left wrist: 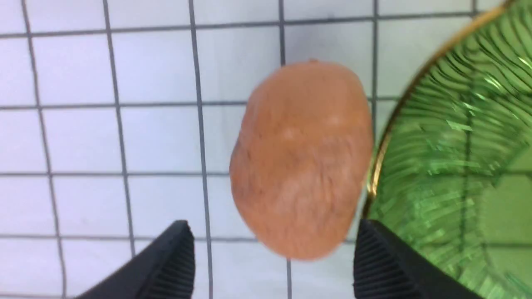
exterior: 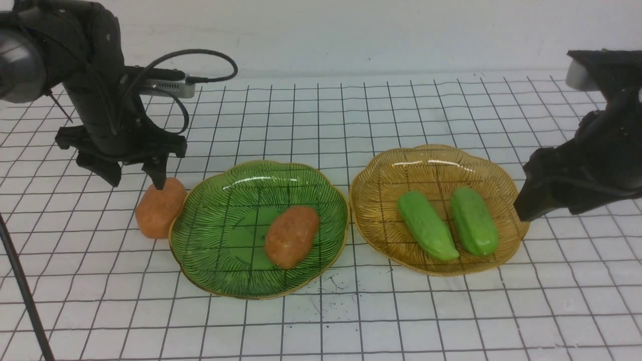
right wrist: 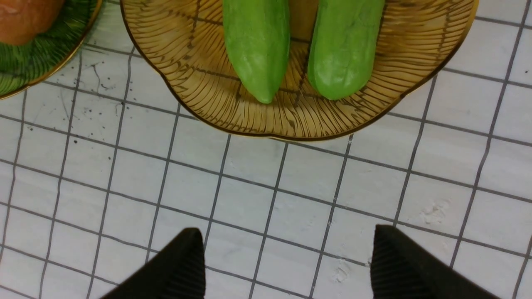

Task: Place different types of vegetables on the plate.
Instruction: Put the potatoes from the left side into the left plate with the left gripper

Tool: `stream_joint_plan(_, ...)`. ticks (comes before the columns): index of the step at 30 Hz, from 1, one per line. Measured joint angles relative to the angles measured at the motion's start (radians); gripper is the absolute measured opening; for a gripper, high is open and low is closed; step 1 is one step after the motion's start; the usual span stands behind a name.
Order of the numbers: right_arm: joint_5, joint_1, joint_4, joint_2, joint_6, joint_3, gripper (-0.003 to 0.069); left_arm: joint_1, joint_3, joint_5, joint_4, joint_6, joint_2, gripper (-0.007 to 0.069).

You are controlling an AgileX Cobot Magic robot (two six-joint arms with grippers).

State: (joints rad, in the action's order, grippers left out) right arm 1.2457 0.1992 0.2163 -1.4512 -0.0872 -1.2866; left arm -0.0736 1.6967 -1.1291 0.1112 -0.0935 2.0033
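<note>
Spreading under everything, the gridded table (exterior: 451, 311) carries two plates side by side. The left gripper (exterior: 136, 185) hangs low over its left part, jaws spread and grasping nothing. The right gripper (right wrist: 286, 232) is likewise spread and empty, beside the amber plate (exterior: 391, 250) on its right. The green plate (exterior: 210, 271) sits left of the amber one. On the amber plate lie the left cucumber (exterior: 427, 231) and right cucumber (exterior: 474, 228), close together. One potato (exterior: 292, 235) rests on the green plate. The other potato (exterior: 159, 208) lies on the table against that plate's left rim, just under the left fingertips (exterior: 158, 181).
</note>
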Motion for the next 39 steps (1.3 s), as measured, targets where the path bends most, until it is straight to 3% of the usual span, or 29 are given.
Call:
stream_joint_plan(13, 0.0, 0.0, 0.0, 0.0, 0.0, 0.0, 0.0486, 0.0, 0.0, 0.195, -0.034, -0.019, 0.052, 0.0449)
stream_joint_plan(24, -0.001, 0.0, 0.0, 0.0, 0.0, 0.0, 0.0486, 0.0, 0.0, 0.247, -0.029, -0.02, 0.088, 0.0573)
stream_joint_plan(39, -0.001, 0.0, 0.0, 0.0, 0.0, 0.0, 0.0486, 0.0, 0.0, 0.29, 0.005, -0.02, 0.177, 0.055)
